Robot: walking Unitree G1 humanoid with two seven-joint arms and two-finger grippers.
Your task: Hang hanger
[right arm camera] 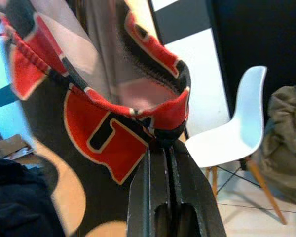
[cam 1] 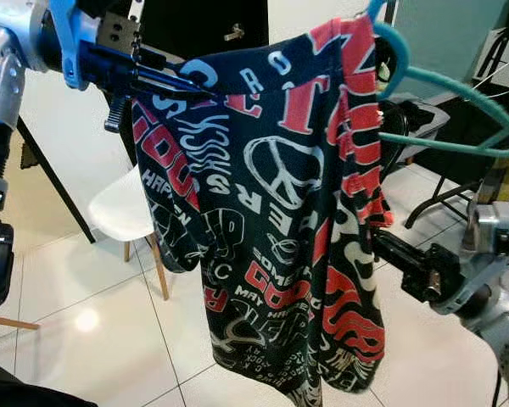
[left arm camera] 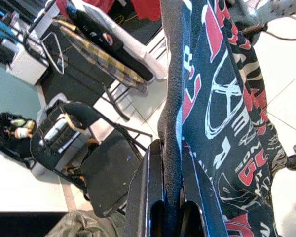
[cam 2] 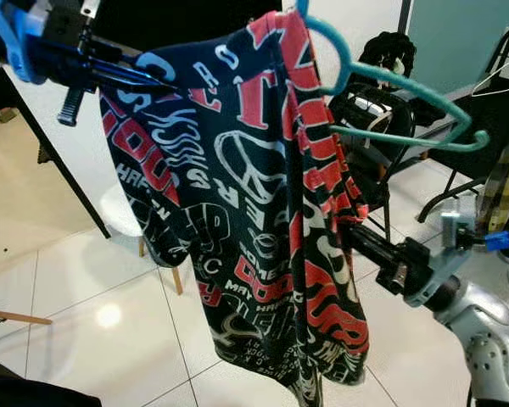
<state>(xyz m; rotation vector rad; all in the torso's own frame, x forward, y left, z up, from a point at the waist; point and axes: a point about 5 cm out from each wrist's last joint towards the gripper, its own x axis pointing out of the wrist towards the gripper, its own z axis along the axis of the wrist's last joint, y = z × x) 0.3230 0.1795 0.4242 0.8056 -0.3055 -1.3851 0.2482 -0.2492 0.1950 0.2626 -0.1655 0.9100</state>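
Printed shirt (cam 1: pixel 271 203) hangs before me on the teal hanger (cam 1: pixel 445 110), soft, limp, light. My left gripper (left arm camera: pixel 171 197) pinches its upper hem tight; right gripper (right arm camera: pixel 165 163) clamps a lower red edge. Cloth will sag; hold hems. White chair (cam 1: pixel 123 208) near, open tile floor (cam 1: pixel 85 322) below.

Head stereo pair: both eyes are looking forward and down from close range at a hanging printed shirt (cam 1: pixel 280 212) over tiled floor (cam 1: pixel 85 322), sharing almost the whole scene, the right eye's framing sitting slightly offset. Left wrist camera: looking along its black fingers (left arm camera: pixel 153 197), very near the cloth, facing folding chairs (left arm camera: pixel 89 148) beyond. Right wrist camera: looking along its own fingers (right arm camera: pixel 187 197), up close to the shirt's hem, facing the white chair (right arm camera: pixel 237 123) that the head views are also showing.
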